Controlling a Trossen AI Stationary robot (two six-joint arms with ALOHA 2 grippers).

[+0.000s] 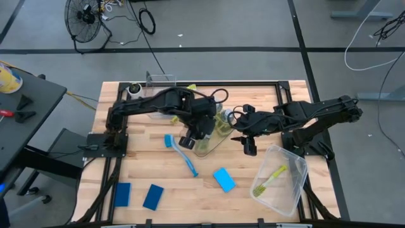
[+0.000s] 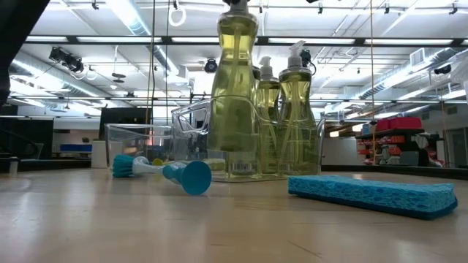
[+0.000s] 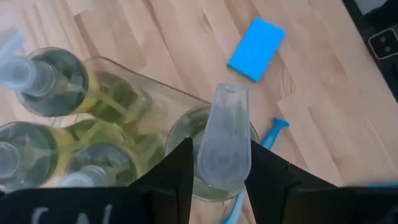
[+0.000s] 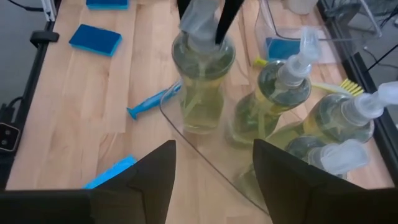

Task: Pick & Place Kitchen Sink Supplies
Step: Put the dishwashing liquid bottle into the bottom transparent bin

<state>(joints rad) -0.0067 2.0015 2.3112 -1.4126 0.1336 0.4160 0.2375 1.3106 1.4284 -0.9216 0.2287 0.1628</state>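
Four clear bottles of yellow-green liquid are at a clear flat tray (image 1: 218,140) mid-table. Three bottles (image 4: 311,118) stand inside it. My left gripper (image 1: 192,136) is shut on the fourth bottle (image 2: 235,80), at the tray's near-left end. My right gripper (image 4: 211,180) is open and hovers just right of the tray, touching nothing. A blue brush (image 1: 181,152) lies on the table left of the tray. One blue sponge (image 1: 223,179) lies nearer, and two more sponges (image 1: 137,195) lie at the near-left corner. A yellow-green brush (image 1: 269,179) lies in a clear bin. My left gripper pinches the fourth bottle's clear pump top (image 3: 222,140) between its two fingers (image 3: 177,171), coming from above and pointing down. The bottle stays upright below the fingers, over the tray's near-left end. I cannot tell whether its base rests on the tray or is lifted.
The clear bin (image 1: 292,183) lies tilted at the near-right corner. Another clear bin (image 1: 161,79) stands at the far edge, with a blue sponge (image 4: 283,46) and a second yellow-green brush (image 4: 333,87) close by. A blue sponge lies on the wood between the tray and the near edge.
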